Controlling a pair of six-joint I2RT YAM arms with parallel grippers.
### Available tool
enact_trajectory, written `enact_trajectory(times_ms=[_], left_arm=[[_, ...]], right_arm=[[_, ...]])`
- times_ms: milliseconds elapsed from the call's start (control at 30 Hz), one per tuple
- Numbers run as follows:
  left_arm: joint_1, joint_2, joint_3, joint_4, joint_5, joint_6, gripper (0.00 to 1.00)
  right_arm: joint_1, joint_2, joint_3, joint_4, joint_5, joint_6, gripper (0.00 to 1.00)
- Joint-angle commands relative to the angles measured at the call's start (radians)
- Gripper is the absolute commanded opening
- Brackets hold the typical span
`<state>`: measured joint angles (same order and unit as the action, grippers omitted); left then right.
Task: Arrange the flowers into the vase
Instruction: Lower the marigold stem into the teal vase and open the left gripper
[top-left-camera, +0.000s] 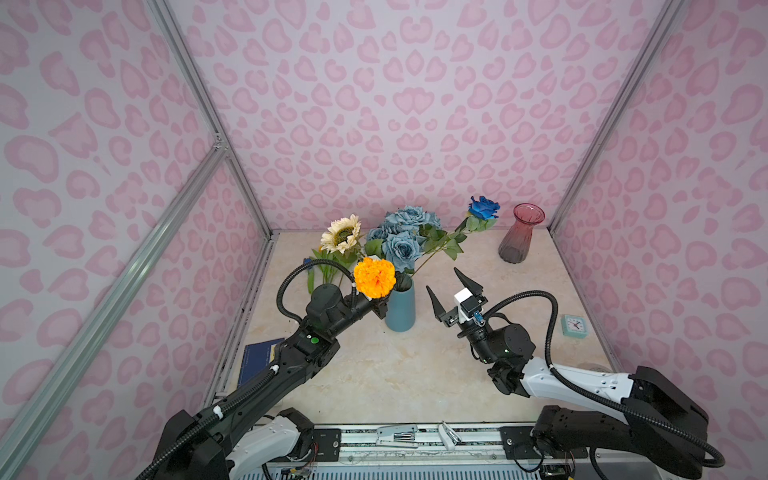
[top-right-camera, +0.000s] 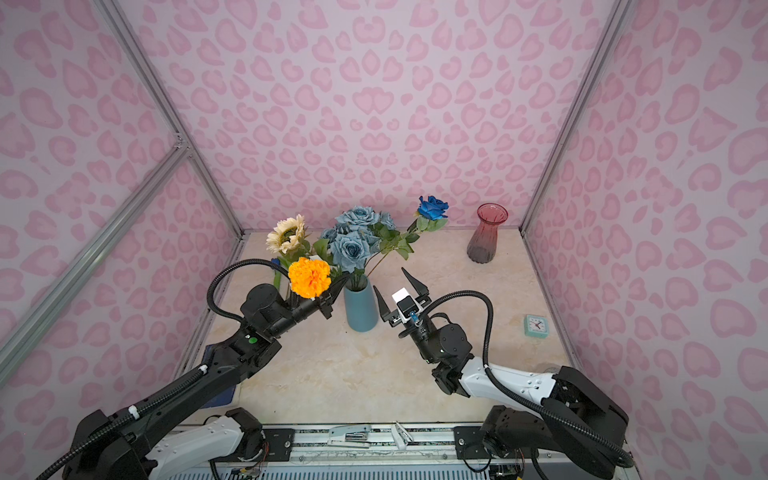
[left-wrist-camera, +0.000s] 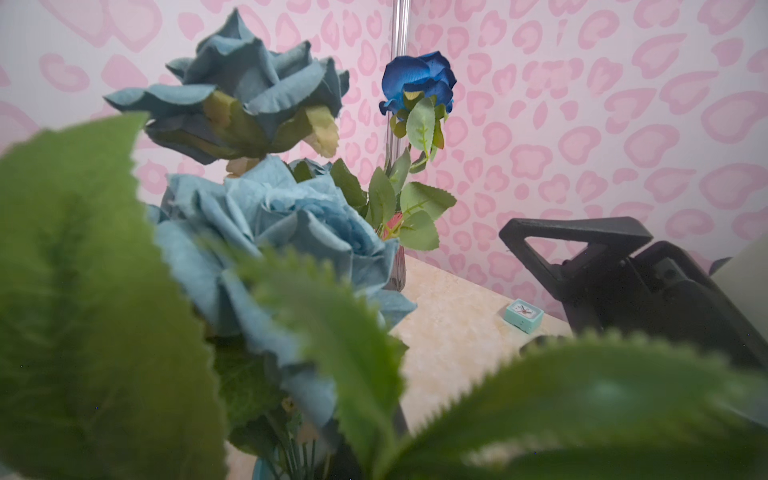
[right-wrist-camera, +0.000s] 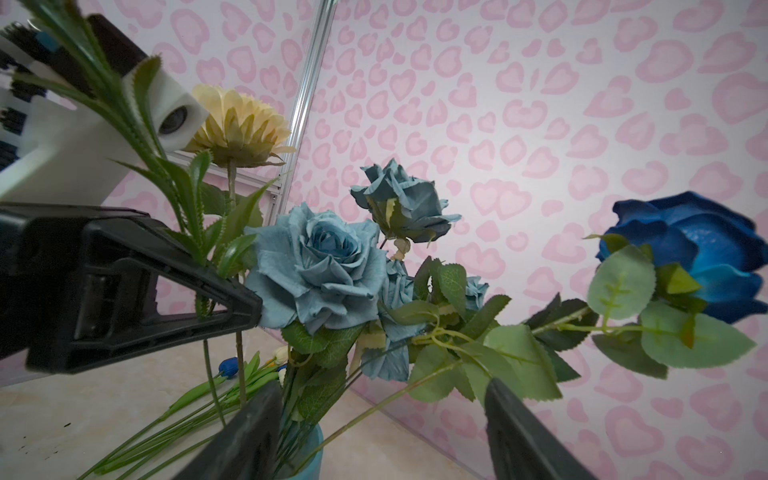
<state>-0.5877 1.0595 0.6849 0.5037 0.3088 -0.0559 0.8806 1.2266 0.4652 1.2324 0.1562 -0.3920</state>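
A teal vase (top-left-camera: 400, 309) (top-right-camera: 360, 309) stands mid-table holding the dusty-blue rose bunch (top-left-camera: 401, 239) (right-wrist-camera: 320, 270) and the bright blue rose (top-left-camera: 484, 208) (left-wrist-camera: 417, 81), which leans right. Just left of the vase, my left gripper (top-left-camera: 380, 309) (right-wrist-camera: 249, 303) is shut on the leafy stem of an orange marigold (top-left-camera: 375, 277) (top-right-camera: 309, 277). Leaves hide its jaws in the left wrist view. A cream sunflower (top-left-camera: 341, 234) (right-wrist-camera: 239, 124) rises behind; I cannot tell where its stem ends. Small tulips (right-wrist-camera: 227, 366) lie on the table. My right gripper (top-left-camera: 441, 278) (right-wrist-camera: 382, 386) stands open right of the vase, holding nothing.
A red glass vase (top-left-camera: 521, 235) (top-right-camera: 486, 235) stands at the back right corner. A small teal clock (top-left-camera: 574, 325) (left-wrist-camera: 524, 314) sits near the right wall. A dark blue book (top-left-camera: 259, 361) lies at the left edge under my left arm. Pink patterned walls enclose three sides.
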Motion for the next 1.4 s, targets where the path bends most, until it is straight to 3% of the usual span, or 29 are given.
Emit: enact_trajectory(times_ms=[0,200,400,533,767,867,1100,1233,1300,1367], left_arm=[[0.0,-0.022,-0.01,-0.037,-0.016,0.007,0.04],[0.0,-0.001,-0.004,-0.07,-0.034,0.022,0.05],[0.0,0.055,0.0,-0.052,-0.049,0.015,0.16],[0.0,0.052,0.016,-0.051,-0.056,0.017,0.18],[0.0,-0.023,0.044,-0.144,-0.074,0.024,0.45],[0.0,-0.09,0.041,-0.235,-0.091,0.033,0.48],[0.0,-0.203,0.031,-0.482,-0.158,0.084,0.48],[0.0,-0.239,0.022,-0.514,-0.164,0.102,0.35],[0.0,-0.236,0.031,-0.523,-0.171,0.106,0.21],[0.0,-0.224,0.038,-0.519,-0.166,0.112,0.19]], right_arm=[[-0.001,0.005,-0.005,0.018,-0.001,0.013,0.76],[0.0,0.009,-0.004,0.025,-0.002,0.013,0.76],[-0.001,0.005,-0.008,0.028,0.0,0.013,0.76],[0.0,-0.003,-0.01,0.013,0.003,0.013,0.76],[-0.001,0.009,-0.004,0.01,0.003,0.013,0.77],[-0.001,0.017,0.001,0.015,0.003,0.015,0.77],[-0.005,0.051,0.01,0.037,-0.012,0.025,0.77],[-0.008,0.064,0.021,0.042,-0.02,0.031,0.77],[-0.009,0.069,0.024,0.044,-0.024,0.033,0.77],[-0.008,0.071,0.025,0.046,-0.024,0.033,0.77]])
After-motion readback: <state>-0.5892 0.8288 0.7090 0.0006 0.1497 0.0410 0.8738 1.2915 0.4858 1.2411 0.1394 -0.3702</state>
